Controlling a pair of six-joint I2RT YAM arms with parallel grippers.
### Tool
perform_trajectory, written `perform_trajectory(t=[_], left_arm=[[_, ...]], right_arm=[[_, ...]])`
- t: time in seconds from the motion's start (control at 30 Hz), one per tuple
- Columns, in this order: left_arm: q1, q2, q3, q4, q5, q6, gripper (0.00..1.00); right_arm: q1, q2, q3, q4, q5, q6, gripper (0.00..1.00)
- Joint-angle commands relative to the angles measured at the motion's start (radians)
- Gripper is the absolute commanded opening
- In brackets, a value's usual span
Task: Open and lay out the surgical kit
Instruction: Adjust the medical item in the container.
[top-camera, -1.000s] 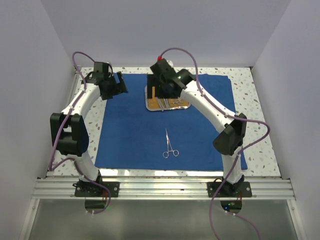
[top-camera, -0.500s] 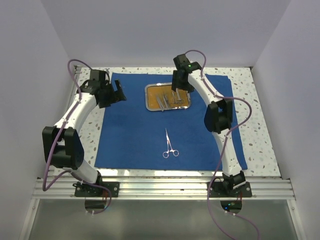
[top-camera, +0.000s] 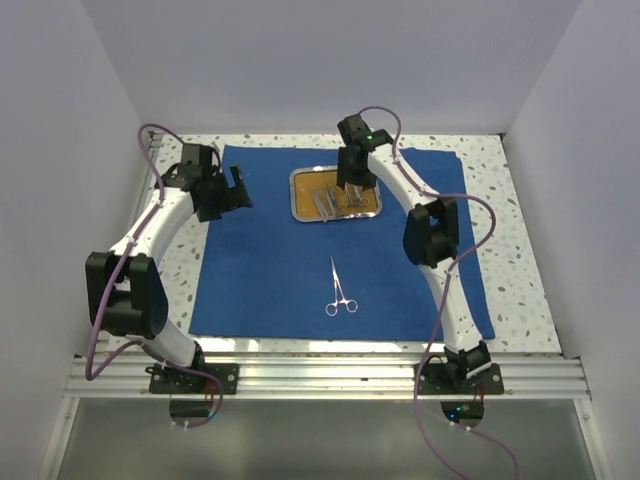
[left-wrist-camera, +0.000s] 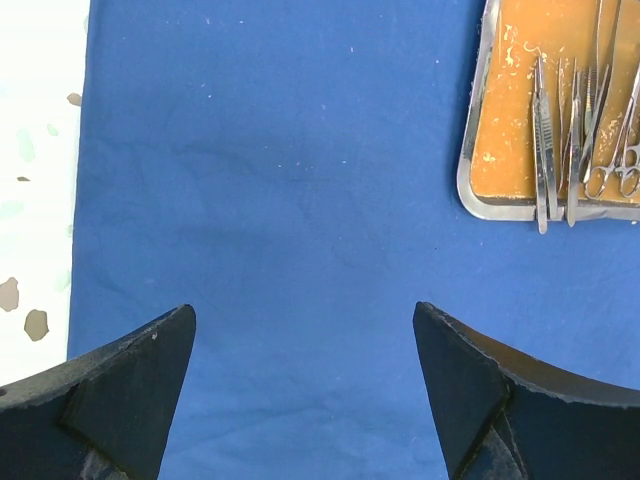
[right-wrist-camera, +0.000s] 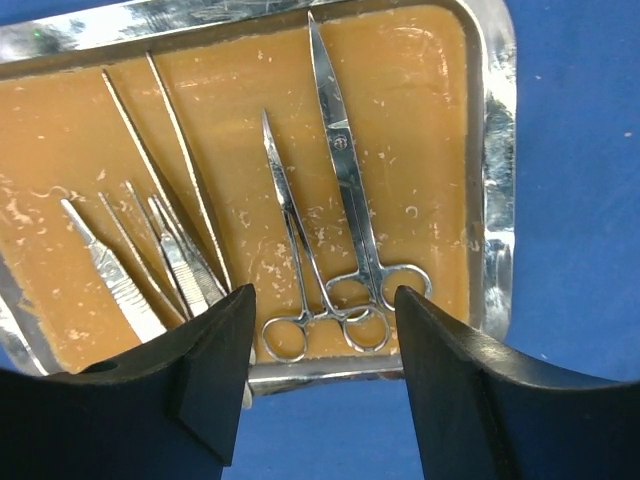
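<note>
The royal-blue cloth (top-camera: 270, 270) lies spread flat on the table. The steel tray (top-camera: 296, 197) with orange-brown floor sits on its far middle part and holds several thin silver instruments (top-camera: 330, 200). One ring-handled pair of forceps (top-camera: 340, 290) lies alone on the cloth nearer me. My right gripper (top-camera: 352, 192) hovers open over the tray; in its wrist view the jaws (right-wrist-camera: 322, 305) straddle the ring handles of two scissors (right-wrist-camera: 345, 190) near the tray rim (right-wrist-camera: 497, 150). My left gripper (top-camera: 232, 185) is open and empty over bare cloth (left-wrist-camera: 280, 200), left of the tray (left-wrist-camera: 470, 150).
The speckled tabletop (top-camera: 520, 250) shows around the cloth, with white walls on three sides. An aluminium rail (top-camera: 320, 375) carries the arm bases at the near edge. Tweezers and a scalpel handle (right-wrist-camera: 110, 275) lie at the tray's left part.
My right arm came down and to the right, low over the tray, and then moved slightly left over the ring handles. My left arm drew back a little and has held still since.
</note>
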Motion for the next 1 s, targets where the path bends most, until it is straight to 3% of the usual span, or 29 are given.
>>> perform_trajectory(t=[0.0, 0.47, 0.67, 0.73, 0.97], left_arm=[[0.000, -0.007, 0.002, 0.000, 0.001, 0.012, 0.93], [0.000, 0.004, -0.006, -0.008, -0.002, 0.040, 0.93], [0.000, 0.021, -0.003, 0.005, 0.005, 0.038, 0.93], [0.000, 0.024, -0.004, 0.008, 0.005, 0.038, 0.93], [0.000, 0.024, -0.019, 0.020, 0.005, 0.041, 0.93]], right_arm=[[0.003, 0.040, 0.026, 0.022, -0.010, -0.015, 0.58], [0.029, 0.132, 0.050, 0.008, 0.008, -0.005, 0.40], [0.058, 0.132, 0.040, -0.021, 0.056, -0.031, 0.15], [0.059, 0.129, 0.026, -0.030, 0.065, -0.034, 0.01], [0.061, 0.088, -0.037, -0.050, 0.107, -0.058, 0.00]])
